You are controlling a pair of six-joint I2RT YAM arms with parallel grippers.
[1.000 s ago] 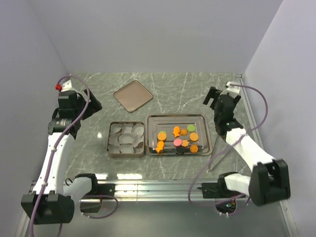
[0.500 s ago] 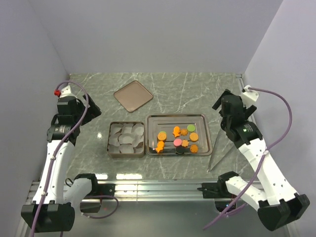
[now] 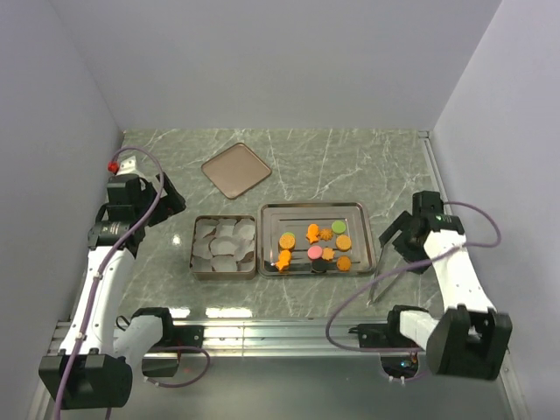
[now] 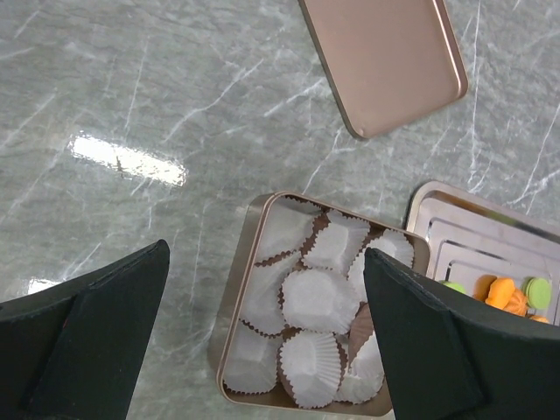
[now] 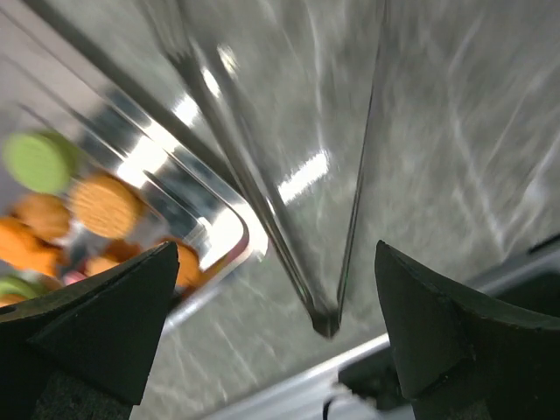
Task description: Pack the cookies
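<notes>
The cookies [image 3: 316,245], mostly orange with one pink, two green and one dark, lie on a silver tray [image 3: 273,213] at mid-table. In the right wrist view a green and an orange cookie [image 5: 105,206] show at the tray's corner [image 5: 236,219]. My right gripper [image 3: 398,238] hovers open, right of the tray, above metal tongs [image 3: 382,271]; the tongs' joined end [image 5: 325,322] lies between its fingers [image 5: 276,254], untouched. My left gripper [image 3: 166,201] hangs open and empty, left of a tin [image 3: 195,249] of white paper cups [image 4: 319,297], its fingers [image 4: 264,258] wide apart.
A copper-coloured square lid [image 3: 236,170] lies flat behind the tin, also in the left wrist view as the lid [image 4: 385,61]. The tin's rim [image 4: 229,324] nearly touches the tray [image 4: 472,229]. Walls close off the left, back and right.
My right arm has swung from the back right down toward the near right, over the tongs. My left gripper shifted slightly toward the tin. Both stayed open.
</notes>
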